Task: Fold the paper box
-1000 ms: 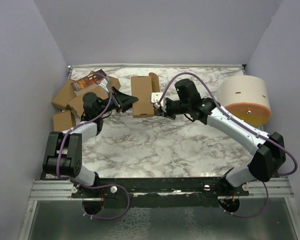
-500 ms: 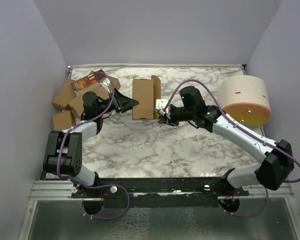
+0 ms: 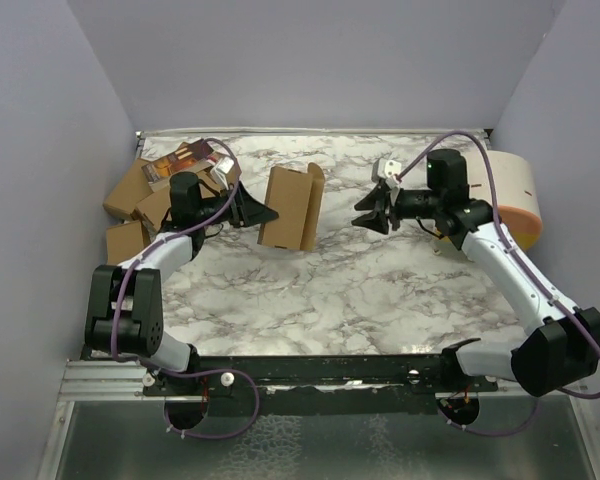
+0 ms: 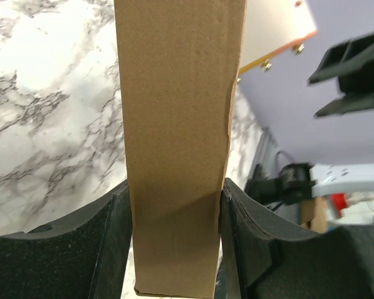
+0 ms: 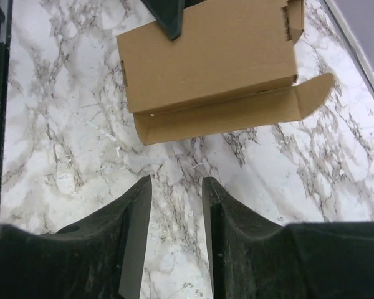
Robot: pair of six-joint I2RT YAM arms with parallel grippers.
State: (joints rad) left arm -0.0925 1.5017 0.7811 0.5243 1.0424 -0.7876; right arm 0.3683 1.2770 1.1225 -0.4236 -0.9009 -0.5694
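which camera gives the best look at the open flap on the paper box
Right wrist: it shows the paper box broadside with its long flap open. The top external view shows the flap only small, along the box's side. The left wrist view shows just one narrow face clamped between the jaws of the left gripper; no flap.

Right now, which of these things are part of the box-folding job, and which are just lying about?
Part of the job: the paper box, clamped in the left gripper; the right gripper, open and apart from it.
Just lying about: the heap of brown cartons; the white cylinder with an orange rim.
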